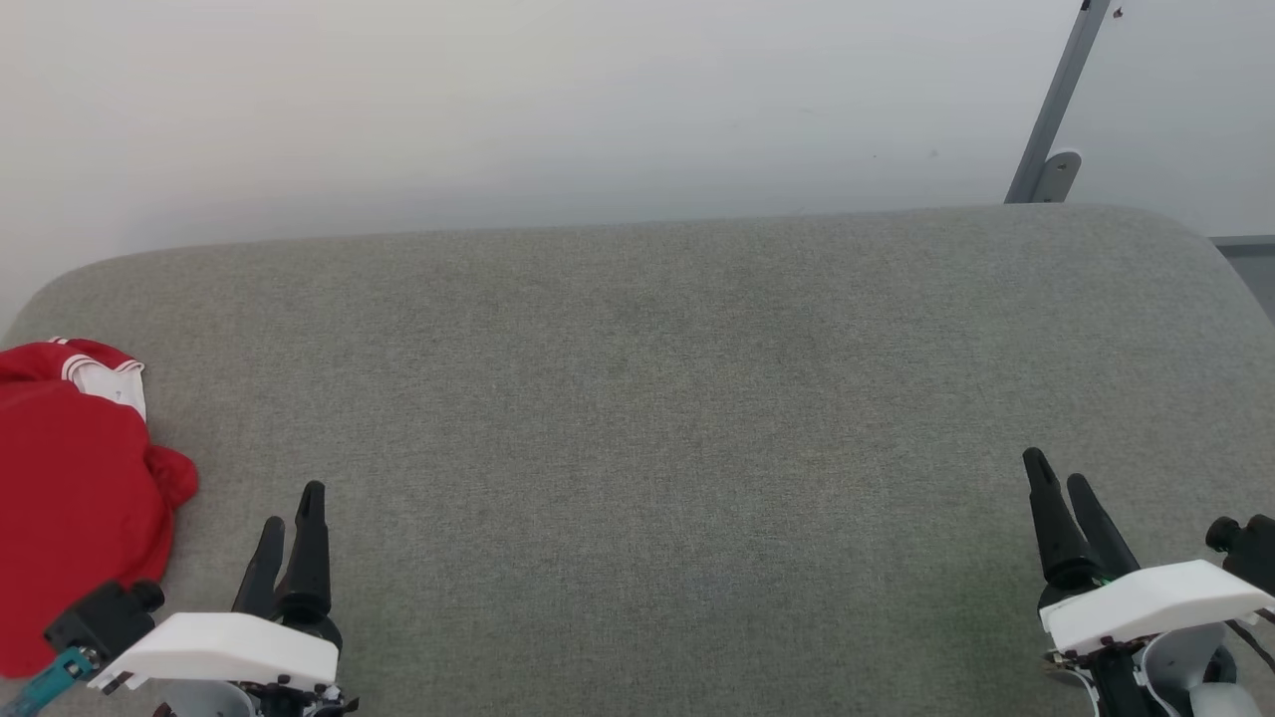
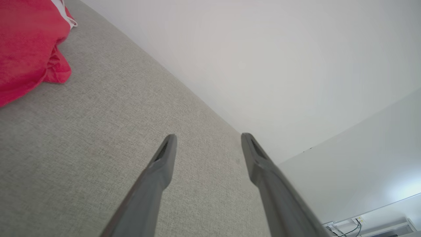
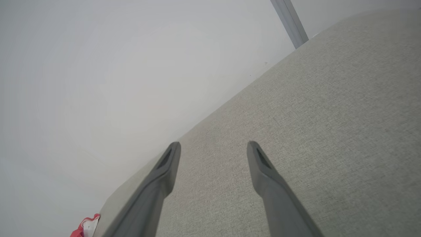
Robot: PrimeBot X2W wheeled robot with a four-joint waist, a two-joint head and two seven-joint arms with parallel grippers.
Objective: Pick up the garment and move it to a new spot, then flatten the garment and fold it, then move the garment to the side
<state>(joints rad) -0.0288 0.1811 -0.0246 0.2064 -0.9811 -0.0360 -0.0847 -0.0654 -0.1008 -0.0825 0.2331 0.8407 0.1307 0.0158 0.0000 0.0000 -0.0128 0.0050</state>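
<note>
The garment point(image 1: 75, 488) lies in a red bundle at the far left edge of the grey cushioned surface point(image 1: 647, 398), with a bit of white fabric and striped trim showing at its top. Its lettering is hidden. My left gripper point(image 1: 294, 508) hovers open just right of the bundle, holding nothing. In the left wrist view the garment point(image 2: 26, 42) sits at the upper left, apart from the open left gripper point(image 2: 207, 140). My right gripper point(image 1: 1056, 478) is open at the lower right, far from the garment. A small piece of the garment point(image 3: 86, 227) shows at the bottom left of the right wrist view, beyond the open right gripper point(image 3: 213, 148).
A plain pale wall point(image 1: 498, 100) rises behind the cushioned surface. A grey metal post point(image 1: 1056, 100) leans at the back right corner. The surface's rounded far edge and right corner drop off near that post.
</note>
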